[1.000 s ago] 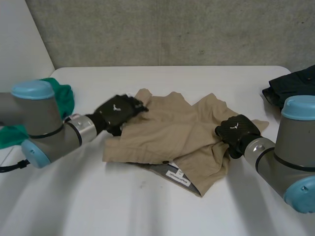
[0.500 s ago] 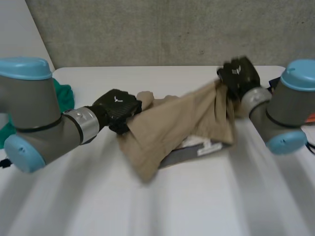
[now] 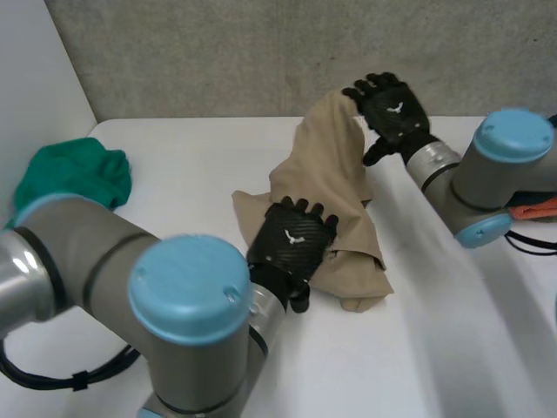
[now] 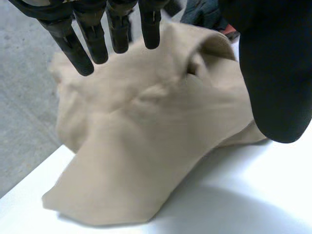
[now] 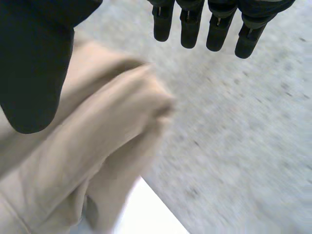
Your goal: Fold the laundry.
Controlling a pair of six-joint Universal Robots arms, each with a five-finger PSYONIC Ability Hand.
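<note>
The tan cloth point(image 3: 326, 170) runs lengthwise from under the left robot hand point(image 3: 291, 244), fingers straight, up to the right robot hand point(image 3: 393, 113), fingers spread wide, gripping nothing.

Matt tan cloth point(image 3: 326, 174) — smooth white table point(image 3: 452, 348)

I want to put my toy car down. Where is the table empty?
Bare table: between the green cloth and the tan cloth, and in front beside the right arm. Crowded middle: left robot hand on the tan cloth, right robot hand at its raised end.
</note>
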